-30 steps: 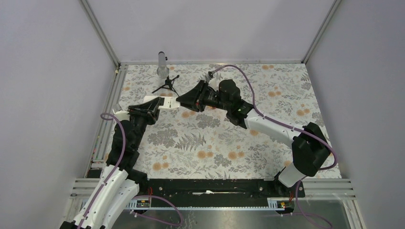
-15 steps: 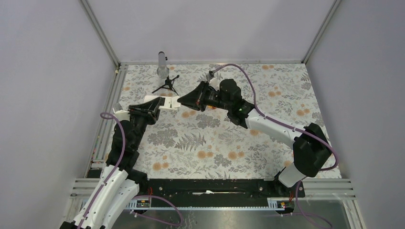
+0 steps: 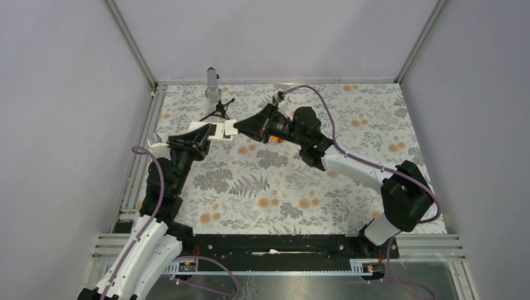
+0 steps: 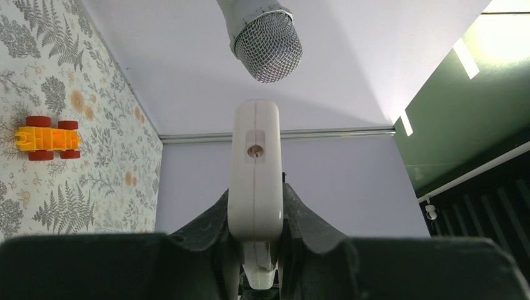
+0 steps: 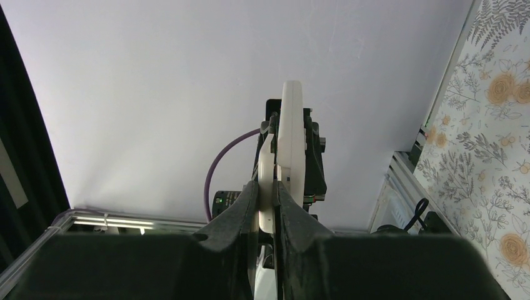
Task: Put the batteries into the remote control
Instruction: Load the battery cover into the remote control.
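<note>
The remote (image 3: 208, 133) is up off the tabletop (image 3: 350, 119) at its far left, held in the left claw (image 3: 201, 137). Its long axis runs out from that claw toward the right claw (image 3: 239, 129), so the two claws face each other along one line.

In the left wrist view the left claw (image 4: 255, 219) is clamped on the remote (image 4: 255, 181), which stands edge-on with its free end pointing away from the wrist.

The right claw (image 5: 267, 187) is pressed together on a thin white cover (image 5: 267, 162), also edge-on. From above, the cover (image 3: 229, 127) sits just beside the remote's free end, tilted a little off its line. I cannot tell whether the two touch.

Apart from a blue one in the bay at the remote's free end, the batteries show in no view, so neither their direction from the claws nor the nearer arm can be told.

My reading is that the battery bay is being opened and a battery is already in it. The left arm is tied up steadying the remote, so fetching another battery likely falls to the right arm once it puts the cover down. The battery would then have to come in from the right, toward the remote's free end, laid along the remote's long axis.
</note>
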